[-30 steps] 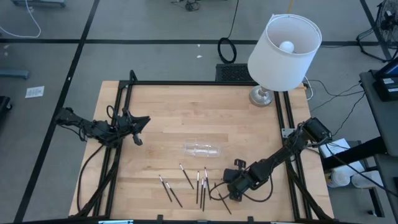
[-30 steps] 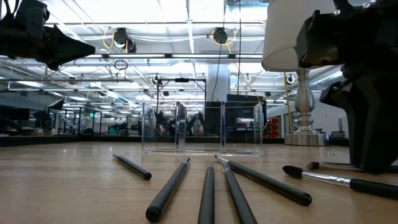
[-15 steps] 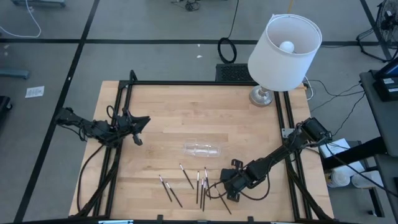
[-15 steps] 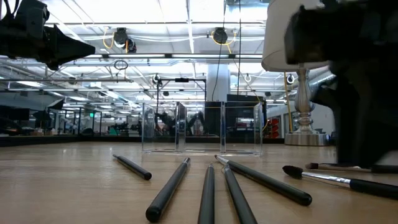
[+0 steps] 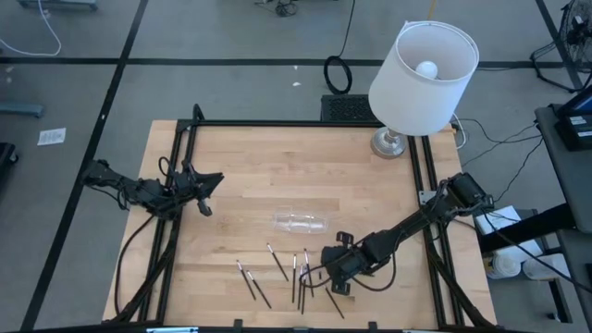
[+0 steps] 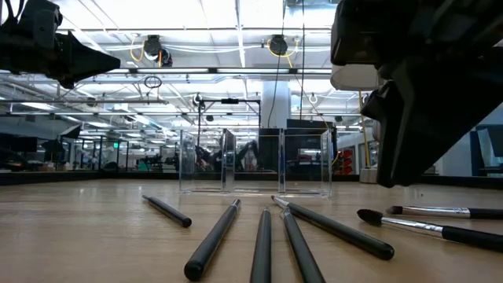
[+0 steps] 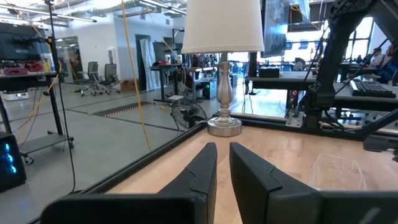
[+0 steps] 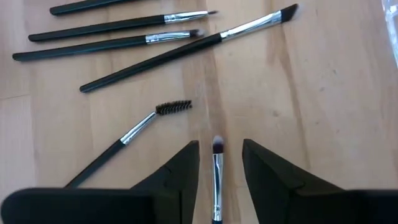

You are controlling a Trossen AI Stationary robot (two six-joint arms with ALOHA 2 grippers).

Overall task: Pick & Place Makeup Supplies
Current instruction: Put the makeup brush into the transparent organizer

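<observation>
You are looking at a robotics lab or open workshop floor. Your wooden bench sits in a black metal frame on a grey concrete floor crossed by loose cables. Beyond it, the low view shows exposed ceiling ducts and strip lights, and the left wrist view shows office chairs, desks and other rigs. A white-shaded table lamp stands on the bench's far corner.
</observation>
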